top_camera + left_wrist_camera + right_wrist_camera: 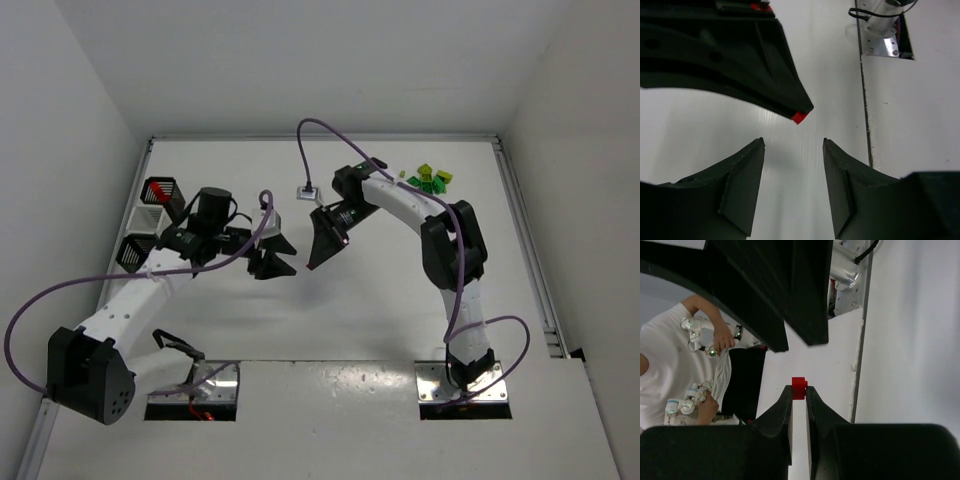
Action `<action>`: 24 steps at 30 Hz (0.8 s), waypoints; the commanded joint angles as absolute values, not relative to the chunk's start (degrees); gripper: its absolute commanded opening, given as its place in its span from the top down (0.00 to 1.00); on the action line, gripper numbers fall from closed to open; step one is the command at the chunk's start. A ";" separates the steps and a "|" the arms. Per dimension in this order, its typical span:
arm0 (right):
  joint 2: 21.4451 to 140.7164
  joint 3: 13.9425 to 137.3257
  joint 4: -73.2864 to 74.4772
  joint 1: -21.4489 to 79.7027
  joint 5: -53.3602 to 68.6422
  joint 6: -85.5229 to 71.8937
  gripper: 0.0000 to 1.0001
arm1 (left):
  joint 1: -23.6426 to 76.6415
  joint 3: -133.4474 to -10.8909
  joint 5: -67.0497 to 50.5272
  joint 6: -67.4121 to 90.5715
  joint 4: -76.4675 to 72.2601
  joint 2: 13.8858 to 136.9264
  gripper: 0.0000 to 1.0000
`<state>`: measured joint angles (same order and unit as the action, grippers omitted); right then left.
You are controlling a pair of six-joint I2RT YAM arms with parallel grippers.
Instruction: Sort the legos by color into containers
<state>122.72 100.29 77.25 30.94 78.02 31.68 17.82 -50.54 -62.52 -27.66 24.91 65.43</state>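
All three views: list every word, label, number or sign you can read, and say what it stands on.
No text can be read in any view.
The bins, red lego, green legos, left arm, right arm and table: no print shows.
The small grey box on the cable: too small to tell whether it bears any marking.

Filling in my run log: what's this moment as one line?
right gripper: shut on small red plastic brick | left gripper: open, facing brick, not touching | stage: likely handover
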 commanded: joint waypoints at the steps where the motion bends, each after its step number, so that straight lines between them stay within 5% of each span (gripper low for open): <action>1: 119.27 100.37 80.68 31.55 80.42 31.90 0.98 | 20.82 -53.00 -64.69 -32.26 24.96 65.48 0.45; 24: 120.32 101.43 80.07 33.84 80.95 29.27 0.99 | 25.22 -55.20 -61.35 -35.86 26.81 67.15 0.51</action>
